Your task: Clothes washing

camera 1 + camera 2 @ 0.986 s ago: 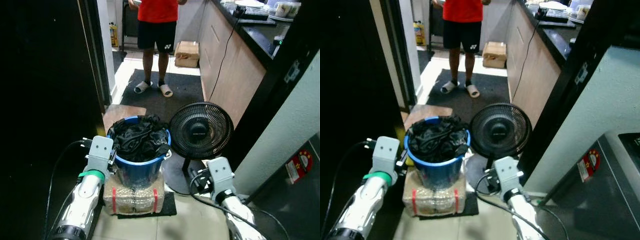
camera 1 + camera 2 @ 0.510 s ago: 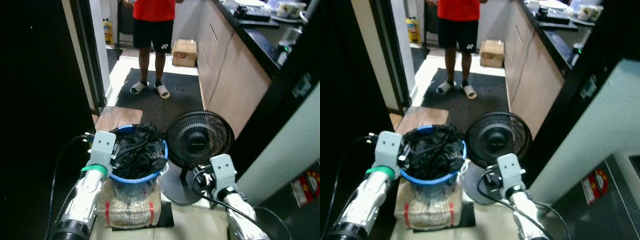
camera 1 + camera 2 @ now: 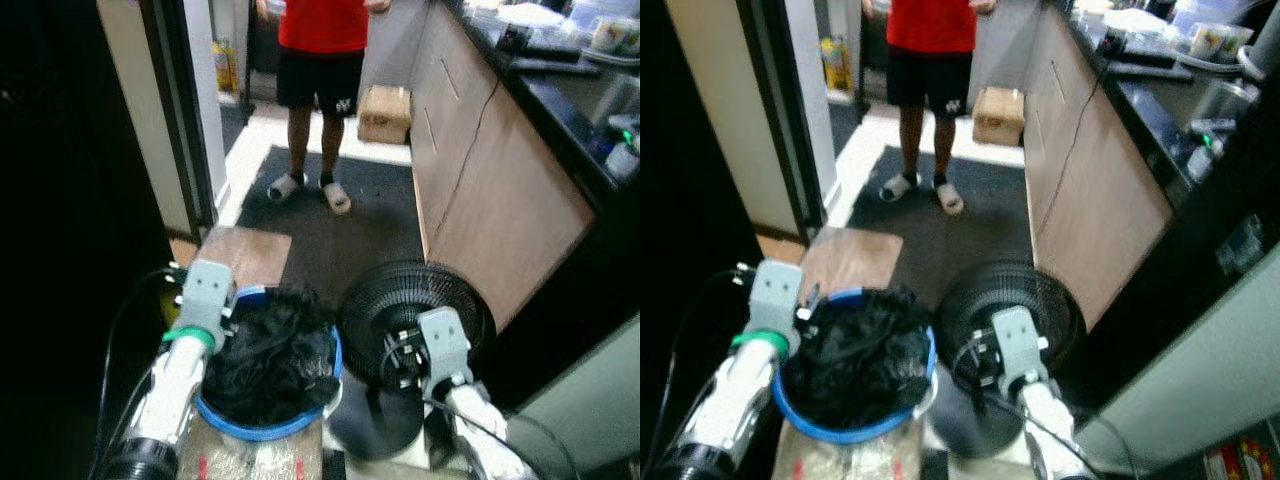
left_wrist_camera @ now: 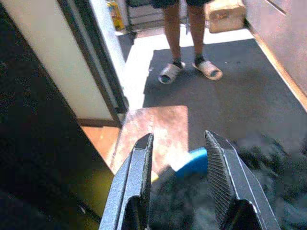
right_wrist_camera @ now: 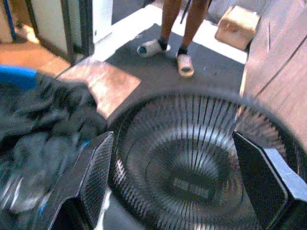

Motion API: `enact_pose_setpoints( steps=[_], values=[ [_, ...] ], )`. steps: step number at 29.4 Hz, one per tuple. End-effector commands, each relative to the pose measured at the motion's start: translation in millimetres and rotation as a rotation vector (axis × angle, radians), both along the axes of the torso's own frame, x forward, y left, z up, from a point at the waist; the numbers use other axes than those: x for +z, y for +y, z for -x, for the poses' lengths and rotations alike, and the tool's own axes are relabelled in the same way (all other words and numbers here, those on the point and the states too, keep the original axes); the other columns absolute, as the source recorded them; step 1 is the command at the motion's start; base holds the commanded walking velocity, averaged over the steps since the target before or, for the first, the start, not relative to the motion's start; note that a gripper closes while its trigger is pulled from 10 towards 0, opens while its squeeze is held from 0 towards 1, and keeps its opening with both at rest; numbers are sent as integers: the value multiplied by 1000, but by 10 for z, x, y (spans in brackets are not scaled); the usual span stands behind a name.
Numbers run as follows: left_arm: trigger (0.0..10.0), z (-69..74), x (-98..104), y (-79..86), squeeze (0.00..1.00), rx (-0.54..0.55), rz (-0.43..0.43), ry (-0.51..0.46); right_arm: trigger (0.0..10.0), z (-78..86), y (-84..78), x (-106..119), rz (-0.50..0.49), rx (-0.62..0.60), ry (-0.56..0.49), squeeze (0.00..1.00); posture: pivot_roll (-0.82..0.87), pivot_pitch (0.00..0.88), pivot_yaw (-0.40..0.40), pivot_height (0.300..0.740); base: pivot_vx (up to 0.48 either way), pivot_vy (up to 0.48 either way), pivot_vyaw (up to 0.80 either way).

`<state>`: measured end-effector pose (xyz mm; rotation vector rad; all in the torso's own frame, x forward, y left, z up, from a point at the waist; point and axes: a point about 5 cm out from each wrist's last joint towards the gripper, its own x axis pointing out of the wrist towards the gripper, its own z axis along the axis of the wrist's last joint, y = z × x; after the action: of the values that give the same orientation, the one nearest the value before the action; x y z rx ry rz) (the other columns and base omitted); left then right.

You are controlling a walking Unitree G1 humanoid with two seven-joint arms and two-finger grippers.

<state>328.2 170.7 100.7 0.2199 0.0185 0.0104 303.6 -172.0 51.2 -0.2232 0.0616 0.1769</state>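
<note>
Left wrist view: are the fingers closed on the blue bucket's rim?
No. The left gripper has its fingers apart, hovering above the blue bucket rim.

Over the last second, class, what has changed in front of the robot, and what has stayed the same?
The camera moved: the whole view slid. The blue bucket of dark clothes and the fan sit lower in frame. Both grippers stay open and empty, the left gripper at the bucket's rim, the right gripper facing the fan. The person stands as before.

The clothes [image 3: 268, 352] are being held in the bucket [image 3: 262, 430]; right of the bucket the fan [image 3: 400, 310] is being kept, a person [image 3: 320, 90] beyond it.
</note>
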Motion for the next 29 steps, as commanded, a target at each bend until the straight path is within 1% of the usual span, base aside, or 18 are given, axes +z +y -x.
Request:
enact_pose_setpoints(
  steps=[1, 18, 20, 21, 22, 24, 29],
  values=[
    [10000, 44, -101, 49, 0, 23, -6, 45, 10000, 45, 18, -63, -11, -2, 21, 0, 74, 0, -13, 740, 0, 0, 0],
    [10000, 32, -106, 33, 0, 14, 0, 53, 10000, 42, 25, -60, -6, -3, 16, 0, 73, 0, -8, 740, 0, 0, 0],
    [10000, 20, -101, 9, 0, 1, 6, 58, 10000, 14, 31, -4, 11, -11, -16, 0, 73, 0, -8, 740, 0, 0, 0],
    [10000, 15, -108, -28, 0, -21, 9, 68, 10000, -12, 21, 36, 14, -29, -37, 0, 73, 0, -8, 740, 0, 0, 0],
    [10000, 15, -108, -28, 0, -21, 9, 68, 10000, -12, 21, 36, 14, -29, -37, 0, 73, 0, -8, 740, 0, 0, 0],
    [10000, 14, -139, -97, 0, -61, 10, 91, 10000, -56, -6, 90, 14, -67, -61, 0, 73, 4, -6, 740, 0, 0, 0],
    [10000, 13, -204, -168, 0, -96, 5, 124, 10000, -108, -44, 118, 19, -113, -61, 0, 74, 12, -5, 740, 0, 0, 0]
  ],
)
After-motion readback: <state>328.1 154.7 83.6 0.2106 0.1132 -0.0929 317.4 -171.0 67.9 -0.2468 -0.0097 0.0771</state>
